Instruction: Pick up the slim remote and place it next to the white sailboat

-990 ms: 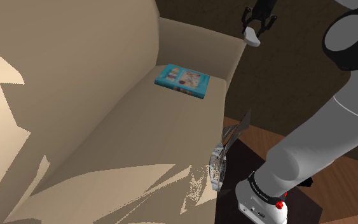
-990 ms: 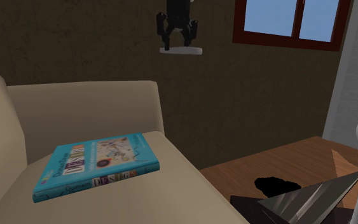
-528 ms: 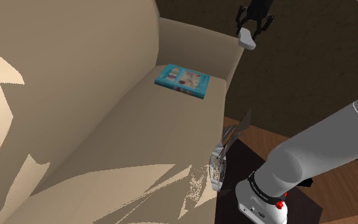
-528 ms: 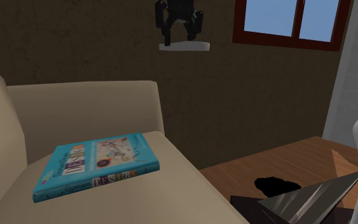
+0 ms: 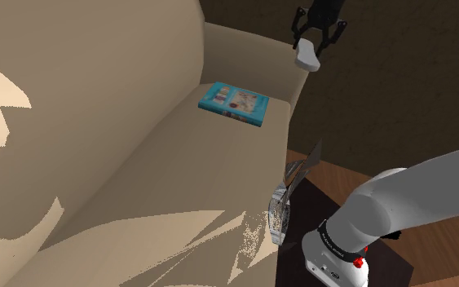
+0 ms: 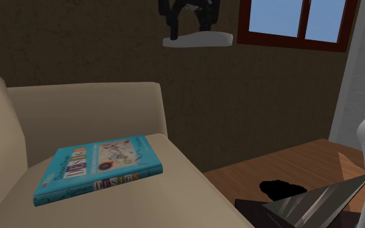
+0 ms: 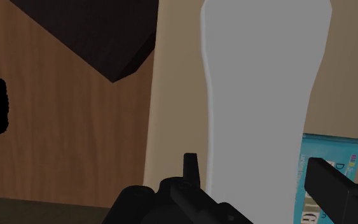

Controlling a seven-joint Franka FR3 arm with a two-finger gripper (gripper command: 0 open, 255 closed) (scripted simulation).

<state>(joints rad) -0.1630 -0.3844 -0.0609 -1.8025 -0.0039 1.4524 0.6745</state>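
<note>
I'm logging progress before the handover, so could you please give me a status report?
Black gripper shut on slim pale-grey remote, high above beige sofa armrest. Grey sailboat at sofa's front edge, not yet reached. Teal book on seat, nothing blocking.

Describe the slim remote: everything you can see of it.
The remote is a slim, plain pale-grey slab with rounded edges; no buttons show. The black tool clasps it from above and holds it roughly level in the air over the beige sofa armrest, well clear of the blue book.
</note>
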